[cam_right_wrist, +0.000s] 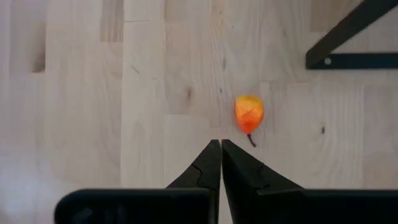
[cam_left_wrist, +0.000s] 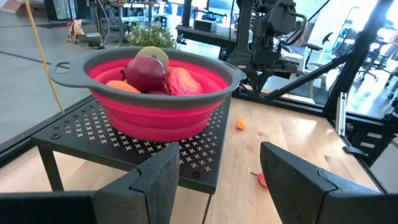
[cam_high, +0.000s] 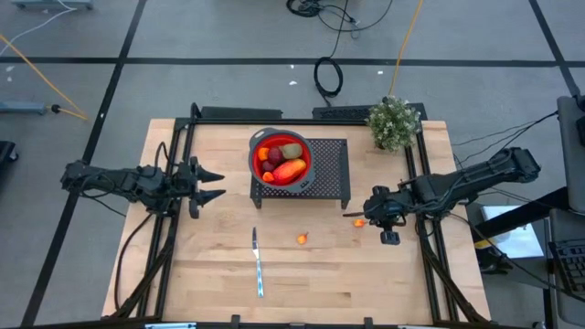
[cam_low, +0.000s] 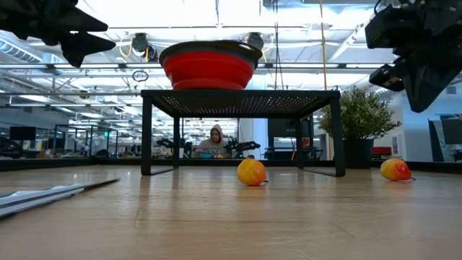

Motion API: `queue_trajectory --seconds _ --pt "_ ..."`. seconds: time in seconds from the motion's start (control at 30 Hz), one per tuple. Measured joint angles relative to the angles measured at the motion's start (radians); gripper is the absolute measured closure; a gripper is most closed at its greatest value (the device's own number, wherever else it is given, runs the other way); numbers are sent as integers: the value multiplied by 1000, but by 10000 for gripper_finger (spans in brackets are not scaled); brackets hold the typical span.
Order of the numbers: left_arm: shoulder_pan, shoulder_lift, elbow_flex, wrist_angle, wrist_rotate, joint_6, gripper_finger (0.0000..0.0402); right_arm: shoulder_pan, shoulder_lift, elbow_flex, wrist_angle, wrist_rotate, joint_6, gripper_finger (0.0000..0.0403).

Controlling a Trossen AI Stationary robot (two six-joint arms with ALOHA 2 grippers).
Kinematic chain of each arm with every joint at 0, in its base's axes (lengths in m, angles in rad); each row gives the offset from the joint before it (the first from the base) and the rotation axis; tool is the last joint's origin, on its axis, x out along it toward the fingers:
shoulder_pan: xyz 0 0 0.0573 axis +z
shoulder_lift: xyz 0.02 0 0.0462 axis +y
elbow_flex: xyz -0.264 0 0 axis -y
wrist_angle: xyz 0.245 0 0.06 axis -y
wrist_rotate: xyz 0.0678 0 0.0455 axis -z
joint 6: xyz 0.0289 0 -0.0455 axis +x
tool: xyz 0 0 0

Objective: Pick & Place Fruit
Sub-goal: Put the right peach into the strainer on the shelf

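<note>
**Two small fruits on the tabletop, the rest in the bowl**

We see our right gripper [cam_right_wrist: 220,144] clenched on nothing, poised above a tiny orange fruit [cam_right_wrist: 249,113] near the tabletop's [cam_high: 210,265] right edge. A second orange fruit [cam_high: 302,238] lies near the middle, beside the knife [cam_high: 258,263]. Our left gripper [cam_high: 216,184] waits released by the left edge. The remaining fruit [cam_high: 287,163] sits in the red bowl [cam_left_wrist: 163,117] on the black stand [cam_high: 334,169].
</note>
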Motion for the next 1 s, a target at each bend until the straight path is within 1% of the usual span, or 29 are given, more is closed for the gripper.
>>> queue_trajectory --seconds 0.2,0.47,0.57,0.7,0.83,1.0 --pt "0 0 0 -1 0 0 179 -3 2 0 -10 0 76 356" --pt "0 0 0 -1 0 -7 179 -3 2 -6 -7 0 163 277" --pt "0 0 0 0 0 -10 179 -3 2 -40 18 -1 219 246" --pt "0 0 0 0 0 -11 179 -2 2 -102 103 0 270 210" --pt "0 0 0 0 0 -14 179 -2 2 -163 222 6 262 194" --pt "0 0 0 0 0 -43 179 -2 2 -226 299 23 250 198"
